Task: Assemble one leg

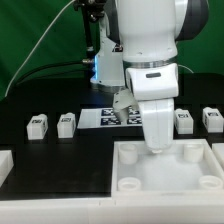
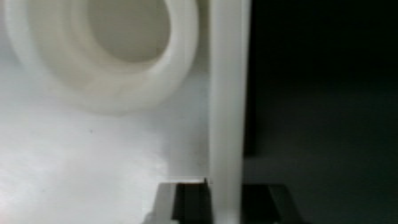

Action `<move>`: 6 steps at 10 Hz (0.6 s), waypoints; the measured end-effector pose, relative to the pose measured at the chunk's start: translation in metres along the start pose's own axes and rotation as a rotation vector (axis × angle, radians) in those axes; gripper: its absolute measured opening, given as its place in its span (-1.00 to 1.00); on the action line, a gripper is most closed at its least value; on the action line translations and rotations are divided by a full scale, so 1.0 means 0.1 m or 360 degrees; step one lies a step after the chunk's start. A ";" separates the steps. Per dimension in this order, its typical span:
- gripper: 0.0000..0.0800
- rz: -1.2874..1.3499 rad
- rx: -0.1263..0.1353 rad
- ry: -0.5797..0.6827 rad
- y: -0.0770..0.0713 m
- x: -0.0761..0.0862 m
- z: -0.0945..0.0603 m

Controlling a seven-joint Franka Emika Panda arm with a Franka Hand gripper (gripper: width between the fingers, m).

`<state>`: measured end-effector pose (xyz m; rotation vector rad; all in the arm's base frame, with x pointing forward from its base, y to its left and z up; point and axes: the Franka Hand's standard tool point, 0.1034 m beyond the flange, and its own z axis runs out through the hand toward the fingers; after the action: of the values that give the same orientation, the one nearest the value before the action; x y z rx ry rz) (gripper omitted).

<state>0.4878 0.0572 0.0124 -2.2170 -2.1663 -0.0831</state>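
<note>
While arm (image 1: 150,45) points down, hand (image 1: 158,142) over tray (image 1: 128,172)

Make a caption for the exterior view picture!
The gripper hangs at the big white tray piece, four legs lying behind.

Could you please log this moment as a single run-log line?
tool: at far wall of white tray piece, jaws unclear | legs: four loose on table, none gripped | stage: no leg fitted yet

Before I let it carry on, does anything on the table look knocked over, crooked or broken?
Nothing stands out. Four legs sit in a row, two on each side of the marker board, and none looks tipped. The tray lies flat, with the end effector down over its wall.
</note>
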 end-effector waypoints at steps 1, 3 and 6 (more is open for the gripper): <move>-0.85 0.0013 -0.0004 0.0001 0.02 0.02 0.00; -0.85 -0.0004 -0.0032 -0.0003 0.02 0.02 0.00; -0.41 0.0004 -0.0032 -0.0003 0.02 0.01 0.01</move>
<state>0.4895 0.0578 0.0119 -2.2311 -2.1736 -0.1035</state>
